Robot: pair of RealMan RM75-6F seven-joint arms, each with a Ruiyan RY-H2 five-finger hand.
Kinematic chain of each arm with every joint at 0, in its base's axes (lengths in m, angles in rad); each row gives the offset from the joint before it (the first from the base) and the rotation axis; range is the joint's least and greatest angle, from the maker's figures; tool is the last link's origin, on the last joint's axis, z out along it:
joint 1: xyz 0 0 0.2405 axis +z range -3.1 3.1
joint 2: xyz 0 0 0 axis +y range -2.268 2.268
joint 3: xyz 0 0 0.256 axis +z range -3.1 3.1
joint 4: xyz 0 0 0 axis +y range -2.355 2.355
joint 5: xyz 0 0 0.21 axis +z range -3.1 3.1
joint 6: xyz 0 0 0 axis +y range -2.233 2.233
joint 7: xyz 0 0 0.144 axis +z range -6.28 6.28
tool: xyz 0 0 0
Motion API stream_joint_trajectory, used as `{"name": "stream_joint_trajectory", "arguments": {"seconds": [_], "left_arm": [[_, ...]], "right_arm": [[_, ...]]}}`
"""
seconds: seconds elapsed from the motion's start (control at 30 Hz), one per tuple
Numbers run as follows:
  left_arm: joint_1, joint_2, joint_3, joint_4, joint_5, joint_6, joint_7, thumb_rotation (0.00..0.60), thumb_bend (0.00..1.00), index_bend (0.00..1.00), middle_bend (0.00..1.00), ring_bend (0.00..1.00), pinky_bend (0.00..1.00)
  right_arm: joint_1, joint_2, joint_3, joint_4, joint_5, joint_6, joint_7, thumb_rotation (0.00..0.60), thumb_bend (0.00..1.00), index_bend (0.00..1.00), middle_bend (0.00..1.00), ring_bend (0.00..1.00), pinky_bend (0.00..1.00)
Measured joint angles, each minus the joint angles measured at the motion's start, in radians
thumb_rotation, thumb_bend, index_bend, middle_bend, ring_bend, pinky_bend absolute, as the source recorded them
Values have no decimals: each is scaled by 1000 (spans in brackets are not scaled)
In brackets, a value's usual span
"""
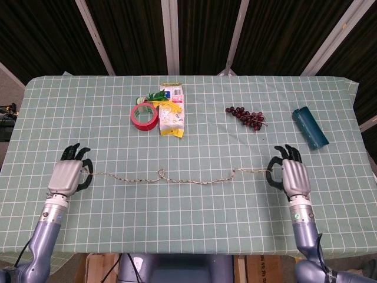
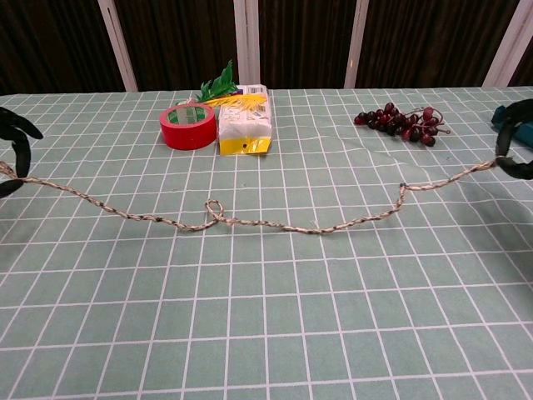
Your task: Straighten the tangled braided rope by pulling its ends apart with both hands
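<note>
The braided rope (image 1: 194, 179) (image 2: 275, 225) runs almost straight across the near part of the table, with one small loop (image 1: 160, 175) (image 2: 215, 209) left of its middle and a slight kink toward its right end. My left hand (image 1: 69, 175) grips the rope's left end at the table's left side. My right hand (image 1: 288, 175) grips the right end at the right side. In the chest view only dark fingers (image 2: 15, 143) of the left hand and fingers (image 2: 515, 150) of the right hand show at the frame edges.
At the back stand a red tape roll (image 1: 144, 115), a white and yellow packet (image 1: 171, 109) with green and yellow bits beside it, a bunch of dark grapes (image 1: 245, 117) and a teal cylinder (image 1: 310, 127). A green checked cloth (image 1: 206, 218) covers the table.
</note>
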Motion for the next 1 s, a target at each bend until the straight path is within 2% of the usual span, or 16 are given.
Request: {"name": "stream_joint_trajectory", "arguments": {"seconds": [0.43, 1.0], "left_arm": [[21, 2, 31, 20, 18, 10, -27, 600, 528, 587, 156, 0, 0], [42, 16, 46, 52, 36, 22, -65, 600, 528, 587, 157, 0, 0]], "right_arm": [[-26, 32, -9, 62, -9, -15, 61, 600, 518, 652, 192, 0, 0], [-48, 39, 10, 132, 27, -1, 94, 600, 520, 654, 195, 0, 0]]}}
